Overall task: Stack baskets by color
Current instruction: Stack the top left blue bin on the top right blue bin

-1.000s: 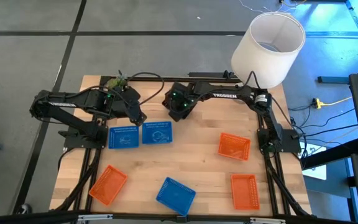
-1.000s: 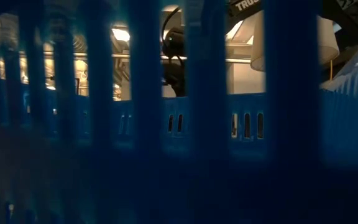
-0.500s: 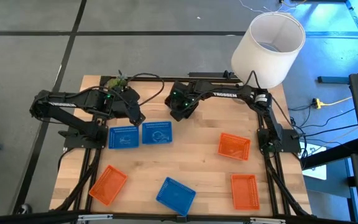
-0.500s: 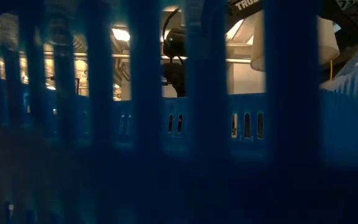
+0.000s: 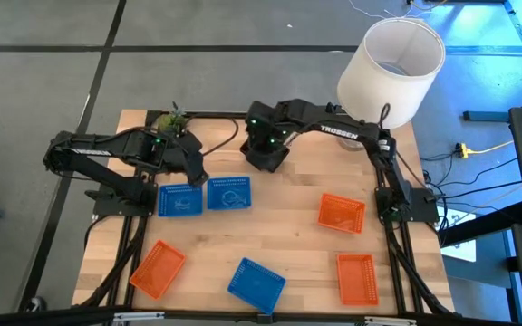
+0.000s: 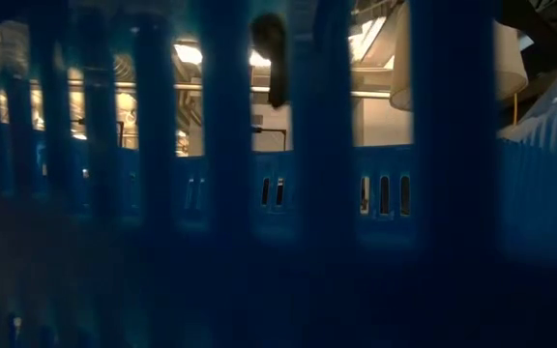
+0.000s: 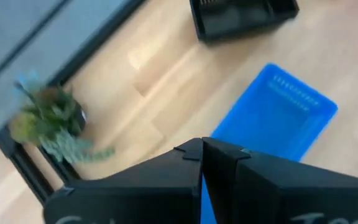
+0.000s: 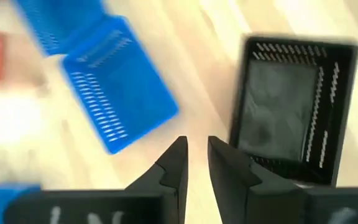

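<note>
The right tool (image 5: 265, 158) has lifted and swung toward the counter's (image 5: 288, 272) far edge since a second ago, fingers slightly apart over a black basket (image 8: 294, 106). The left tool (image 5: 199, 172), pressed together, hovers by two blue baskets (image 5: 205, 196) lying side by side, long axes along the counter's width.

pale wooden table (image 5: 279, 226) — matt grain, baskets (image 5: 229, 193) — smooth moulded lattice plastic
</note>
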